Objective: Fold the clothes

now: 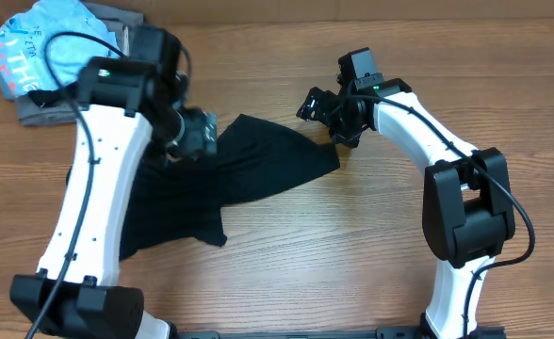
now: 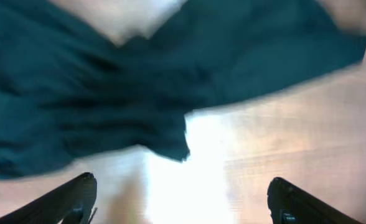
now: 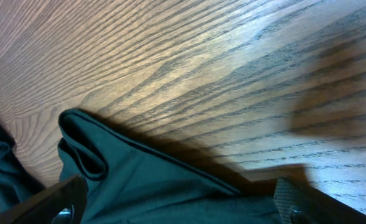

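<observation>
The clothes (image 1: 230, 174), a black T-shirt, lie crumpled and spread on the wooden table between my two arms. My left gripper (image 1: 194, 135) hovers over the shirt's upper left part. In the left wrist view it (image 2: 183, 199) stands open, with only bare table between its fingers and the blurred shirt (image 2: 108, 93) further ahead. My right gripper (image 1: 326, 111) is at the shirt's right tip. In the right wrist view it (image 3: 180, 202) is open, its fingers (image 3: 295, 202) wide apart on either side of a hemmed edge of the shirt (image 3: 145, 180).
A light blue shirt with red lettering (image 1: 46, 47) lies on a grey garment (image 1: 41, 111) in the far left corner. The left arm's white link crosses over the black shirt's left part. Bare wood (image 1: 352, 245) shows in front of the shirt.
</observation>
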Robot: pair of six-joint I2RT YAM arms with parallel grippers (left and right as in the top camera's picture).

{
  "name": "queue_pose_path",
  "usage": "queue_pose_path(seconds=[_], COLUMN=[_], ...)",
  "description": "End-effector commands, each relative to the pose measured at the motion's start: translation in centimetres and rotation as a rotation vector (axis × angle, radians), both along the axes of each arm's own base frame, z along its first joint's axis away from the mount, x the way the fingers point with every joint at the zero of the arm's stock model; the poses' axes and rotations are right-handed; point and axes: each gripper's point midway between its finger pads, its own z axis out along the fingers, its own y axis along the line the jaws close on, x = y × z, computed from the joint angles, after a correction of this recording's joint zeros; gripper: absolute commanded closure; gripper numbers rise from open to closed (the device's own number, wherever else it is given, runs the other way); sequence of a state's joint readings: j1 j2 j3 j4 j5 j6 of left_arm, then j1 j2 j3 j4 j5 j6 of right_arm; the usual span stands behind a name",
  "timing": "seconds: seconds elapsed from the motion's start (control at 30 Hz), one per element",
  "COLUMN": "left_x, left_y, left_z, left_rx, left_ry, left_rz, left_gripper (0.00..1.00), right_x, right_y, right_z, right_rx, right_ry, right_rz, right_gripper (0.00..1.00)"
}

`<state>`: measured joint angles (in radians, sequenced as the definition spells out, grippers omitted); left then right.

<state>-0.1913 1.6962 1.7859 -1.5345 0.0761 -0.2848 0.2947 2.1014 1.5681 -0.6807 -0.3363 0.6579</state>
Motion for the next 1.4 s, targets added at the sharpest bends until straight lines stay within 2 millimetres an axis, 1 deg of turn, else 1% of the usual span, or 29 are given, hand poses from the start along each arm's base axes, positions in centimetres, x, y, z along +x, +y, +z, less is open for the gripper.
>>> queue_pose_path(seconds=[0.0,0.13,0.27,0.3,0.33,0.4,0.47,0.57,0.63,0.7,0.73,0.77,0.8,0.87,0.9,1.03,1.1,1.2,1.37], left_x=[-3.6,-6.6,-8.5,-8.9,-9.7,-10.0,-9.7,-8.7,-8.4,-8.4,-8.5,-8.5,-8.5,-8.3,-8.2,-8.3,-8.3,-7.9,-6.6], left_y=[-2.3,-3.2,-3.9,-4.0,-4.0,-3.4,-2.1,-0.1,0.4,0.3,0.3,0.3,0.3,0.1,-0.2,-1.2,-1.2,-1.0,-0.4], left_z=[-3.5,-8.0,-12.4,-13.1,-14.6,-15.9,-16.9,-17.3,-17.3,-17.3,-17.3,-17.3,-17.3,-17.6,-17.7,-18.5,-19.0,-19.8,-20.0], left_rx=[-0.025,0.028,0.049,0.054,0.065,0.098,0.172,0.281,0.310,0.304,0.304,0.304,0.303,0.285,0.268,0.208,0.204,0.196,0.199], left_ry=[0.169,0.287,0.329,0.336,0.349,0.345,0.313,0.247,0.224,0.223,0.221,0.218,0.214,0.203,0.201,0.217,0.207,0.176,0.112], left_rz=[-0.047,-0.063,-0.080,-0.074,-0.059,-0.028,0.033,0.130,0.197,0.260,0.300,0.350,0.406,0.480,0.495,0.564,0.610,0.645,0.677], left_gripper=[0.10,0.11,0.15,0.16,0.17,0.18,0.19,0.18,0.18,0.19,0.23,0.25,0.25,0.22,0.20,0.20,0.19,0.20,0.20], right_x=[0.4,0.4,0.3,0.4,0.4,0.4,0.5,0.5,0.5,0.5,0.5,0.5,0.5,0.5,0.5,0.6,0.5,0.5,0.6], right_y=[-0.1,-0.3,-1.2,-1.3,-1.5,-1.6,-1.7,-1.7,-1.7,-1.8,-1.8,-1.8,-1.8,-1.8,-1.8,-2.0,-2.1,-2.1,-2.2], right_z=[0.7,0.6,0.4,0.3,0.3,0.3,0.3,0.3,0.3,0.3,0.3,0.3,0.3,0.3,0.3,0.2,0.1,0.1,0.1], right_rx=[-0.004,-0.009,-0.034,-0.035,-0.035,-0.035,-0.038,-0.038,-0.039,-0.045,-0.045,-0.044,-0.045,-0.045,-0.046,-0.058,-0.063,-0.064,-0.071], right_ry=[-0.025,-0.022,-0.011,-0.010,-0.007,-0.006,-0.007,-0.007,-0.008,-0.009,-0.009,-0.009,-0.009,-0.010,-0.010,-0.012,-0.010,-0.012,-0.015], right_rz=[-0.003,-0.007,-0.024,-0.027,-0.031,-0.035,-0.036,-0.036,-0.036,-0.039,-0.039,-0.039,-0.039,-0.039,-0.039,-0.044,-0.046,-0.042,-0.042], right_gripper=[0.00,0.00,0.00,0.00,0.00,0.00,0.00,0.00,0.00,0.00,0.00,0.00,0.00,0.00,0.00,0.00,0.00,0.00,0.00])
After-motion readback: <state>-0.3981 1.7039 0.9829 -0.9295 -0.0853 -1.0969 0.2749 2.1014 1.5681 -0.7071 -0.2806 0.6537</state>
